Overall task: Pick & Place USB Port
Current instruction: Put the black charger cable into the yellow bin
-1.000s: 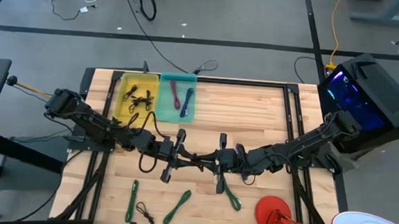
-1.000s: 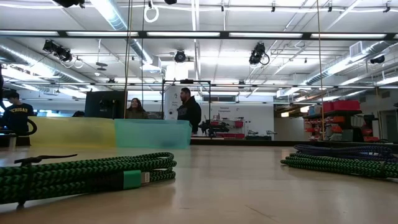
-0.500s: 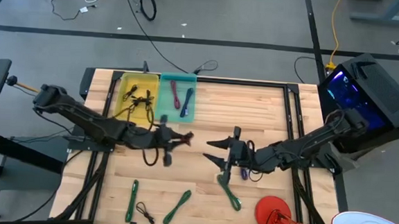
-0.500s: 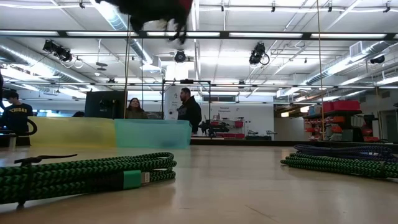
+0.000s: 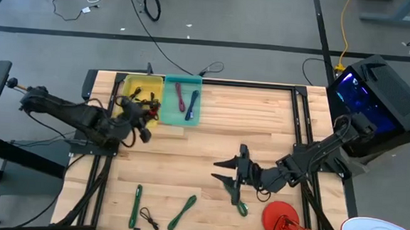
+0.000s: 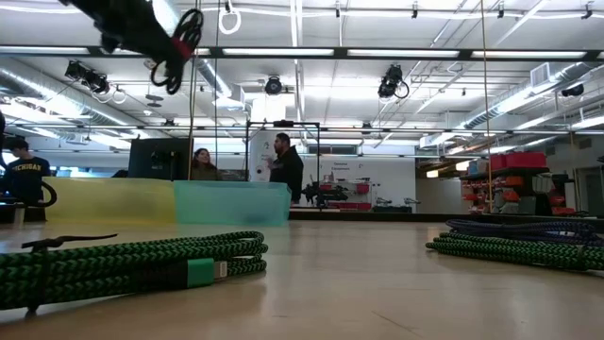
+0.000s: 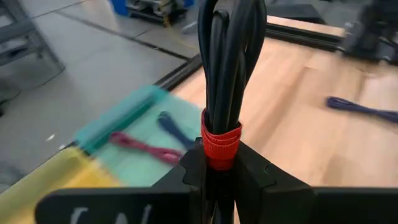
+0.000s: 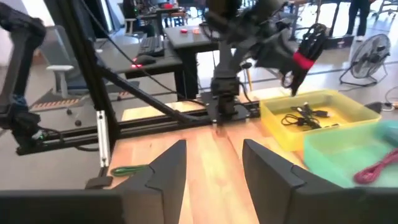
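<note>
My left gripper [image 7: 217, 167] pinches the black cable [image 7: 229, 68] by its red band, carrying it over the yellow bin [image 5: 132, 90] just ahead, while my right gripper [image 8: 213, 163] waits, spread.

Left gripper [image 5: 145, 114] at frame's centre-left, jaws clamped tight. Right gripper [image 5: 223, 171] lower centre-right, fingers [image 8: 166, 167] spread apart.

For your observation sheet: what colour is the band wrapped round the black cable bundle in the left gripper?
Red band on the black cable bundle; clearest in the left wrist view.
</note>
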Action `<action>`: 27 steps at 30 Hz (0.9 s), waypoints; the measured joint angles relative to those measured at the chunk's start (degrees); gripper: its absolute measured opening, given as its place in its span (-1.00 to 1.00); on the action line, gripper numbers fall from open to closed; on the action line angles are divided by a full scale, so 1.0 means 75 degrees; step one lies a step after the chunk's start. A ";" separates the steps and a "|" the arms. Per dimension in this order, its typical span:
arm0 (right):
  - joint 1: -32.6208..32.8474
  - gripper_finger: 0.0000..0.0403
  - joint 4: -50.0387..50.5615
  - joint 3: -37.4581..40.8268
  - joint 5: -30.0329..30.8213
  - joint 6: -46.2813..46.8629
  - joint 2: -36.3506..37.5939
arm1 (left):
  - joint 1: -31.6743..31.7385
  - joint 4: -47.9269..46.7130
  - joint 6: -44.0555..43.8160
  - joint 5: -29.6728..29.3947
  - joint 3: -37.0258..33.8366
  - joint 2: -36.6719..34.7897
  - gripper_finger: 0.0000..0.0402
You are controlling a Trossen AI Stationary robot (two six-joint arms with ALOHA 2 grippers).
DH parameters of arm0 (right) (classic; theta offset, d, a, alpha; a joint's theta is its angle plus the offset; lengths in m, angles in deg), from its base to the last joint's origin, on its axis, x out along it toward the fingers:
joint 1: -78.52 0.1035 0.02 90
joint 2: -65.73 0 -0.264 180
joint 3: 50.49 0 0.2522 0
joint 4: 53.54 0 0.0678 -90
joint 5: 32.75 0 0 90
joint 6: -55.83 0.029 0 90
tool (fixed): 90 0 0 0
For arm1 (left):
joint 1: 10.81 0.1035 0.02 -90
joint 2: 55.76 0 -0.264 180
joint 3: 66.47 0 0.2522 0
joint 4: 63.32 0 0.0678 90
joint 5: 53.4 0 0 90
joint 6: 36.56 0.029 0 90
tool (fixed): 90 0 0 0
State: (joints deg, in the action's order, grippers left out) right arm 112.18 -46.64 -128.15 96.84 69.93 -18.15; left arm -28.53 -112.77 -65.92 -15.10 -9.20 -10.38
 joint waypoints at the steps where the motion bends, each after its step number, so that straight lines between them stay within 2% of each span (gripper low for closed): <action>1: 0.0020 -0.23 -0.0074 0.0000 0.0000 0.0002 -0.0052 | 0.0044 -0.0298 -0.0252 -0.0109 0.0000 -0.0160 -0.78; 6: 0.0126 -0.25 -0.0220 0.0000 -0.0022 0.0050 -0.0273 | 0.0264 -0.2148 -0.1933 -0.0647 0.0000 -0.0734 -0.78; 10: 0.0149 -0.25 -0.0549 0.0003 -0.0028 -0.0130 -0.0346 | 0.0297 -0.2944 -0.2958 -0.0741 -0.0011 -0.0935 -0.78; 20: 0.0173 -0.25 -0.0851 0.0003 -0.0226 -0.0286 -0.0343 | 0.0706 -0.3289 -0.4604 -0.1125 -0.0968 -0.1027 -0.78; 27: 0.0176 -0.25 -0.0895 0.0003 -0.0225 -0.0317 -0.0343 | 0.1724 -0.3239 -0.5145 -0.0554 -0.1451 -0.1008 -0.78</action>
State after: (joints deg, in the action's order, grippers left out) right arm 113.50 -53.36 -128.13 95.15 67.56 -20.72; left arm -15.60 -137.06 -104.51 -19.26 -20.09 -17.93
